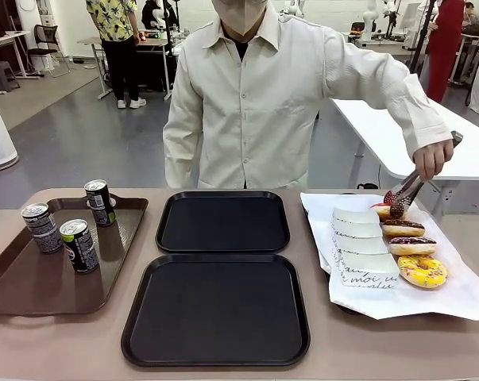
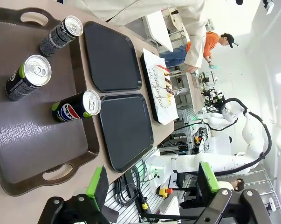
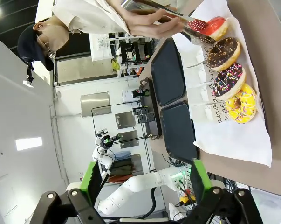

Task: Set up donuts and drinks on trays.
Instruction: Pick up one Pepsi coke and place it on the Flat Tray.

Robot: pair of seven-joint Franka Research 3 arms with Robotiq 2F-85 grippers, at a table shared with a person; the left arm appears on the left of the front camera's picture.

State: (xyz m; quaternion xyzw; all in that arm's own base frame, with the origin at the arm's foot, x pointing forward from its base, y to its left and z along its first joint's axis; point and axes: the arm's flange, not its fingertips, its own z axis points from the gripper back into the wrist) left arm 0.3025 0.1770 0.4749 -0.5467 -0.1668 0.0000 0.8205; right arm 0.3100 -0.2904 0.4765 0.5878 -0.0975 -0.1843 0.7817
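My left hand point(image 2: 152, 186) is released, its fingers spread wide, hanging near the brown tray point(image 2: 33, 140). My right hand point(image 3: 145, 179) is also spread wide and grasps nothing, near the white paper sheet point(image 3: 233, 140). On the tabletop point(image 1: 342, 349), three drinks point(image 1: 79, 245) stand upright on the brown tray at my left. Two black trays point(image 1: 217, 309) lie in the middle, one behind the other. Four donuts point(image 1: 412, 245) lie in a row on the paper at my right. The person's hand point(image 1: 432, 159) holds tongs point(image 1: 406, 194) at the farthest one.

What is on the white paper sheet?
Four donuts beside empty white sleeves, the person's tongs at the farthest. The sleeves leave the donuts uncovered; the sheet hides what is beneath.
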